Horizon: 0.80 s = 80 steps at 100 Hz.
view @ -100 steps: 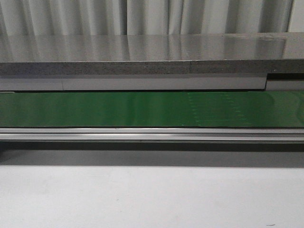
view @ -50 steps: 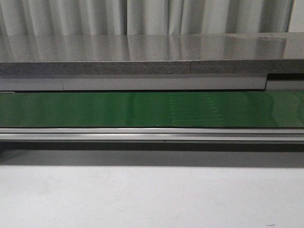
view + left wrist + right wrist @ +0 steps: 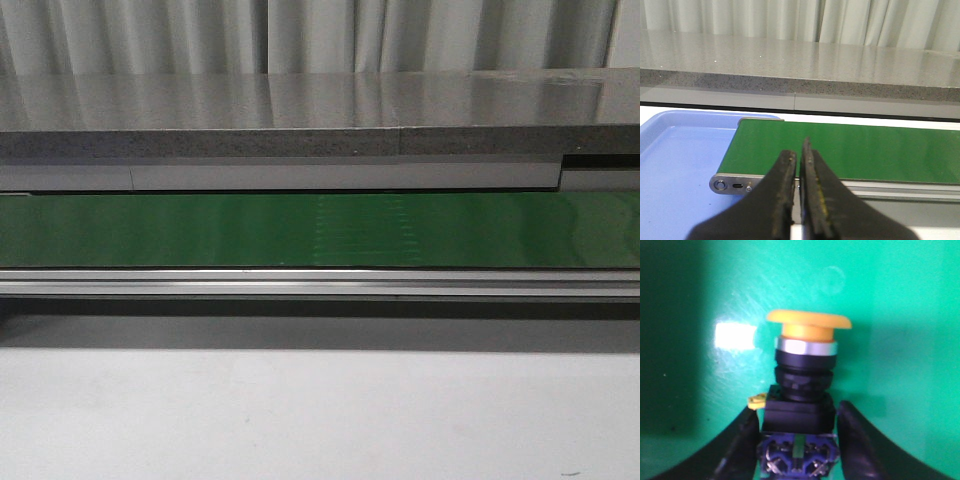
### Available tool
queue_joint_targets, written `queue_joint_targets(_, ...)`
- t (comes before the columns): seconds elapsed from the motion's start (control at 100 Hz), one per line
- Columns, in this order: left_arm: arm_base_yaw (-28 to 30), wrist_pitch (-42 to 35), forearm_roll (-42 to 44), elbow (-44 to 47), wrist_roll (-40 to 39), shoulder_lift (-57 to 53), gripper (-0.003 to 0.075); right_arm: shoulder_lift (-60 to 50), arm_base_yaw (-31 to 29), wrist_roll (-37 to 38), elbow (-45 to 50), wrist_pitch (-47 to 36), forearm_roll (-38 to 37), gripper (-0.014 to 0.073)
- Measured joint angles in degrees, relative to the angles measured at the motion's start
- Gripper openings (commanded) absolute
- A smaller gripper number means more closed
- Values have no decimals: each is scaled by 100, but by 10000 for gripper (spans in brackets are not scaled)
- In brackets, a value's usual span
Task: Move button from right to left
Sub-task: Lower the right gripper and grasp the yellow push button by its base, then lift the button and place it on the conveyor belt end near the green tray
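The button (image 3: 799, 400) is gripped in the right hand (image 3: 797, 440) over green belt (image 3: 900, 315); left hand (image 3: 799, 200) clenched empty.

green conveyor belt (image 3: 300, 230) runs across the frame, a metal rail (image 3: 320, 283) along its near edge, grey stone counter (image 3: 300, 120) behind, curtain (image 3: 320, 35) beyond.

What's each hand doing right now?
Left hand: shut, holding nothing.
Right hand: shut on the button, fingers on both sides of its black body.
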Motion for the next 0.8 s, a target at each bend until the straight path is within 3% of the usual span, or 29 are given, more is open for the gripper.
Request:
queue_joint_targets(0.1,0,0,0,0,0,0,5,0,0,0,0,-5,0,171)
queue_joint_targets(0.51,0,0,0,0,0,0,5,-360,11,0,-400,460,251,171)
queue_joint_targets(0.8,0,0,0,0,0,0,5,-1037,384,310,-440,849,302,174)
